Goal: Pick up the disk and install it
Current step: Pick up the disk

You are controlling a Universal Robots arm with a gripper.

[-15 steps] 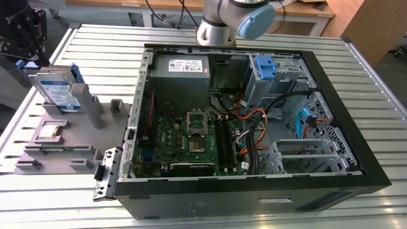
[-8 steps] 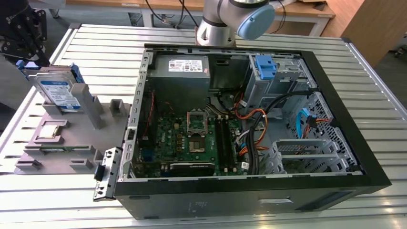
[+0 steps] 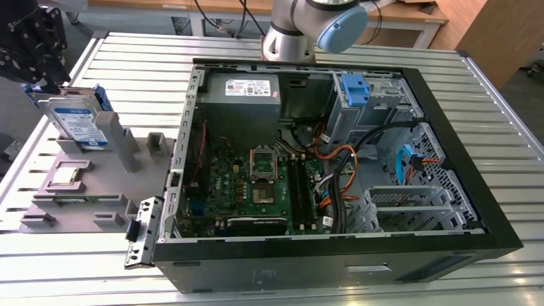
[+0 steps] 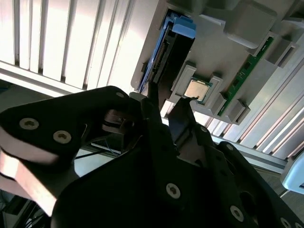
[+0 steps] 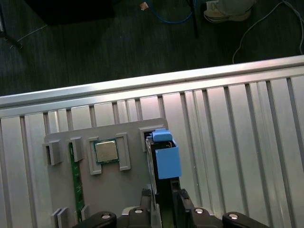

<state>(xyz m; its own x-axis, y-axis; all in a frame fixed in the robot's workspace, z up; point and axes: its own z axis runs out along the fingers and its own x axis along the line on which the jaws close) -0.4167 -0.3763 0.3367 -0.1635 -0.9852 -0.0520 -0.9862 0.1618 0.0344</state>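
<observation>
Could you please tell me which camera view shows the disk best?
The exterior view: the disk shows its labelled face and blue frame, standing in the grey holder. Both wrist views show it edge-on, mostly blue frame.

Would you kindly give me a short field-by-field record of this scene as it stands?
gripper: open, fingers apart and lined up over the disk's edge
disk: standing on edge in the grey holder, not yet lifted
also in holder: chip, memory stick
computer case: open, lying on the slatted table, to the exterior view's right of the holder
</observation>
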